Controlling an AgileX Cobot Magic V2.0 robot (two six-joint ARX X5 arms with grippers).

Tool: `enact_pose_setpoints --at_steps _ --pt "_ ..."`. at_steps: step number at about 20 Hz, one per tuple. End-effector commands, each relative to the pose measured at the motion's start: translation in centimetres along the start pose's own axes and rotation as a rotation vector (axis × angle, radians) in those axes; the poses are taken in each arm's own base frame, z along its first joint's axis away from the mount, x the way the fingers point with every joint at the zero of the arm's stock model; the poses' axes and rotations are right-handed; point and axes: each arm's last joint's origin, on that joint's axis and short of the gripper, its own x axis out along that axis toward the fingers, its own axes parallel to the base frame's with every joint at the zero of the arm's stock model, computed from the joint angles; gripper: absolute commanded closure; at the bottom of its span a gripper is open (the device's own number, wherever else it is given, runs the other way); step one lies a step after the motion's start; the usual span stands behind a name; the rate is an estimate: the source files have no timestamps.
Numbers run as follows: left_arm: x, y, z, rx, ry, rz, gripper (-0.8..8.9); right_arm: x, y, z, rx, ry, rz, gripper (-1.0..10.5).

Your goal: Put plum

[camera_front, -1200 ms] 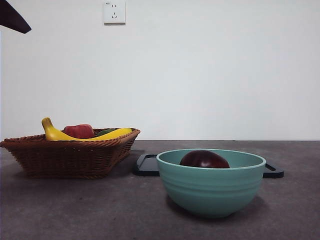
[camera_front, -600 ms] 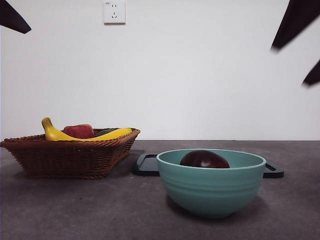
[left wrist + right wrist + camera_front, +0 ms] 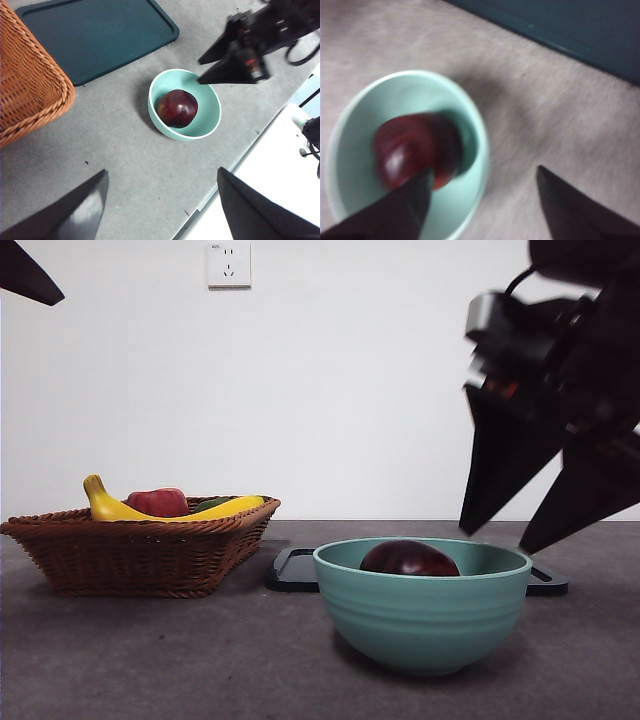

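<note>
One plum point(image 3: 408, 559) lies inside the mint-green bowl point(image 3: 423, 620) on the grey table point(image 3: 150, 660), untouched. Just above the bowl's rim, on its side away from the basket, the right gripper point(image 3: 533, 510) hangs tilted with its jaws spread apart and empty. Behind the bowl lies a dark tray point(image 3: 95, 35). Off to the side, a wicker basket point(image 3: 140, 550) holds a banana point(image 3: 115, 506) and a red fruit point(image 3: 158, 502). High above, the left gripper point(image 3: 160, 210) waits, jaws apart.

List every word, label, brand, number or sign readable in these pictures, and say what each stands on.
None can be read.
wall socket: only slots show, with a tiny mark at its top corner too small to read.
bowl, plum, basket, tray, right gripper: no lettering visible.
</note>
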Motion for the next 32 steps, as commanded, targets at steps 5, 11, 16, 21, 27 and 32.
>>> enact_pose_setpoints --at_steps 5,11,16,21,27,32 --pt "-0.1 -0.1 0.4 0.008 -0.014 -0.009 4.63 3.0 0.0 0.3 0.009 0.038 -0.016 8.1" --pt "-0.1 -0.1 0.4 0.011 -0.014 -0.008 4.63 3.1 0.1 0.5 0.009 0.019 0.002 9.4" --pt "-0.1 -0.1 0.3 0.011 -0.013 -0.008 4.63 1.4 0.9 2.3 0.018 -0.060 0.018 9.4" --pt "-0.1 -0.1 0.4 0.011 -0.014 -0.008 4.63 -1.1 0.8 5.9 0.030 -0.177 -0.043 9.4" --pt "-0.1 -0.1 0.3 0.011 -0.013 -0.008 4.63 -1.5 -1.8 10.5 0.071 -0.240 -0.100 9.4" --pt "-0.1 -0.1 0.3 0.011 -0.013 -0.008 4.63 1.0 -4.4 13.4 0.101 -0.204 -0.137 9.4"
